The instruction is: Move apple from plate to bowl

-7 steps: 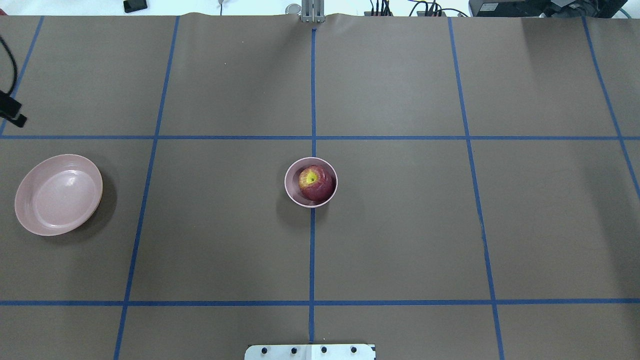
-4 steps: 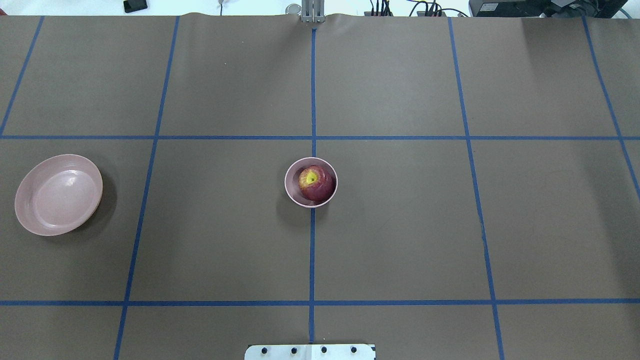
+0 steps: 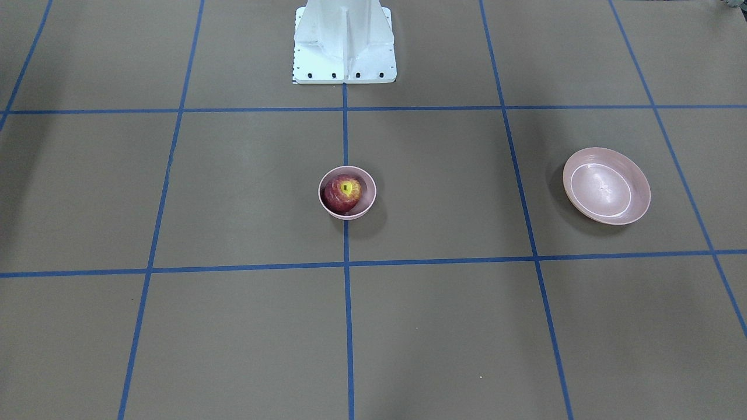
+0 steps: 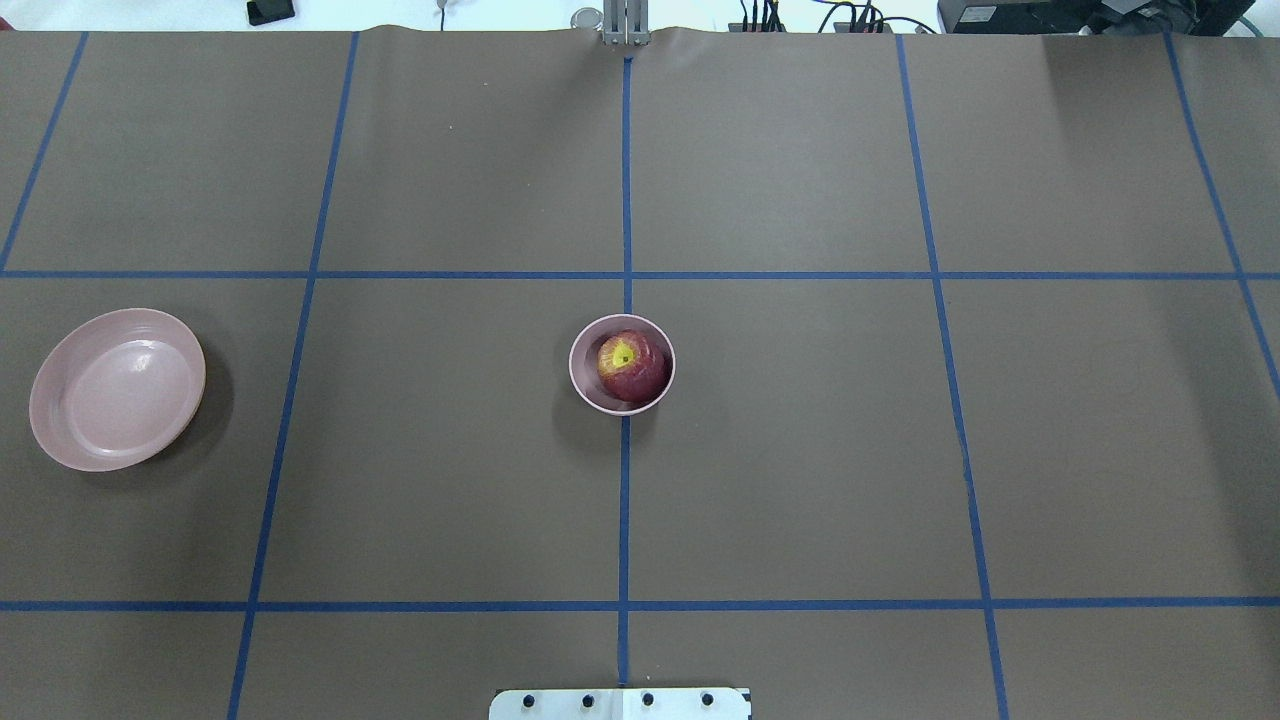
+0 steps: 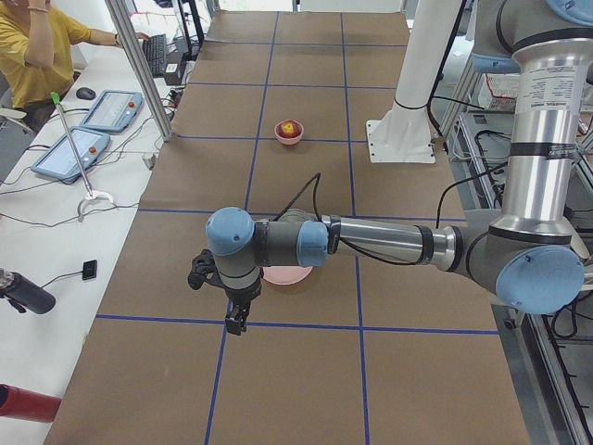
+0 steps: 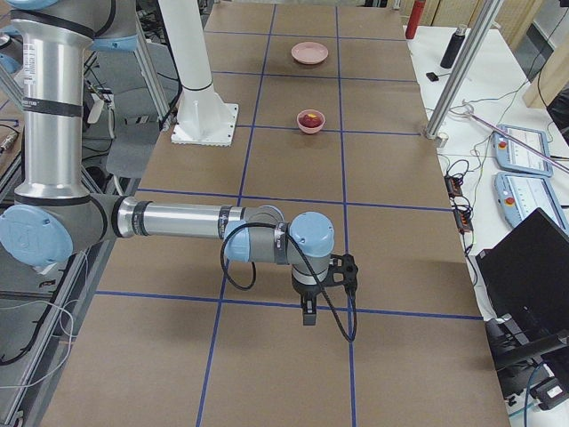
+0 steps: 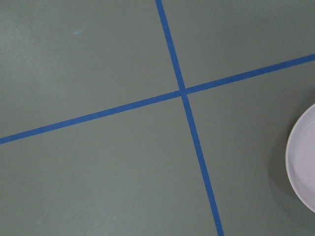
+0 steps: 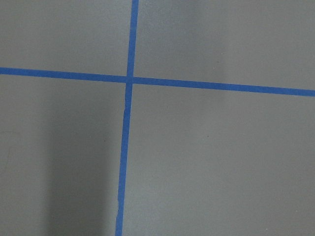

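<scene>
The dark red apple (image 4: 630, 363) with its yellow stem patch sits inside the small deep pink bowl (image 4: 578, 382) at the table's middle; both also show in the front view, apple (image 3: 342, 193) in bowl (image 3: 370, 200). The wide pink plate (image 4: 118, 390) lies bare at the table's left end, and its rim shows at the right edge of the left wrist view (image 7: 302, 167). My left gripper (image 5: 236, 321) hangs beyond the plate near the table's left end. My right gripper (image 6: 308, 316) hangs over the right end. I cannot tell whether either is open or shut.
The white robot base (image 3: 344, 44) stands at the table's near edge. Blue tape lines grid the brown table cover (image 4: 800, 450). A metal post (image 5: 139, 65) and operator consoles (image 5: 111, 109) stand along the far edge, where a person in yellow sits.
A dark part of the left arm that showed at the overhead view's left edge one second ago has gone out of that view. Apple, bowl and plate have not moved.
</scene>
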Tool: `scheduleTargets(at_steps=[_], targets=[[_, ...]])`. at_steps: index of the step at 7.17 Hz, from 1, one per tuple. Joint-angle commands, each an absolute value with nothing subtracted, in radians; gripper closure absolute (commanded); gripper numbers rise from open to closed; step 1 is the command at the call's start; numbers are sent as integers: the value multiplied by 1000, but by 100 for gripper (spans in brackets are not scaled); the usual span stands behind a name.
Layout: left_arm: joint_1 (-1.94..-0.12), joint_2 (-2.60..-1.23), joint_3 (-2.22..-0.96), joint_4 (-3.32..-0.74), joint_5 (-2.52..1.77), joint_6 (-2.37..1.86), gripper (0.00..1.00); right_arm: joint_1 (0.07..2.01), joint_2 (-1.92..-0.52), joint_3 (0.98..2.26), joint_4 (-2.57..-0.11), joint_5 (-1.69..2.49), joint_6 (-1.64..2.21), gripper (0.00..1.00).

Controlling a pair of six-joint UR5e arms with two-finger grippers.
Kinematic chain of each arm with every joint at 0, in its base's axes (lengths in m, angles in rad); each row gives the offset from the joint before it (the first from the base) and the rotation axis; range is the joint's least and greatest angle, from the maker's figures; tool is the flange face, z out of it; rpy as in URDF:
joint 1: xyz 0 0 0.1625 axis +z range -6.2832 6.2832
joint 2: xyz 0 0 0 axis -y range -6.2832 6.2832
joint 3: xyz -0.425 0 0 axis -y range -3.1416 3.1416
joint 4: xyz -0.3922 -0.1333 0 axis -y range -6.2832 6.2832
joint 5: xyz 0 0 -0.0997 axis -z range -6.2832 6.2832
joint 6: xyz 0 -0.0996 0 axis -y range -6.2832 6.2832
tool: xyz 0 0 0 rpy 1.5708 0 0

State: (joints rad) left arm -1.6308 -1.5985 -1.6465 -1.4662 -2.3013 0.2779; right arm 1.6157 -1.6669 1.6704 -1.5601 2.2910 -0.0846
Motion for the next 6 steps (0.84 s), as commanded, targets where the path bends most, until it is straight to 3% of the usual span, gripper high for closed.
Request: scheduleTargets(at_steps=[1, 6], targets=[[-1635, -1595, -1657, -1473, -2299, 272, 2, 1615, -1667, 1671, -1560, 2292, -84, 0], [-1635, -1575, -1655, -1473, -2296, 265, 2, 1615, -1669, 1672, -1559, 2293, -78, 0]])
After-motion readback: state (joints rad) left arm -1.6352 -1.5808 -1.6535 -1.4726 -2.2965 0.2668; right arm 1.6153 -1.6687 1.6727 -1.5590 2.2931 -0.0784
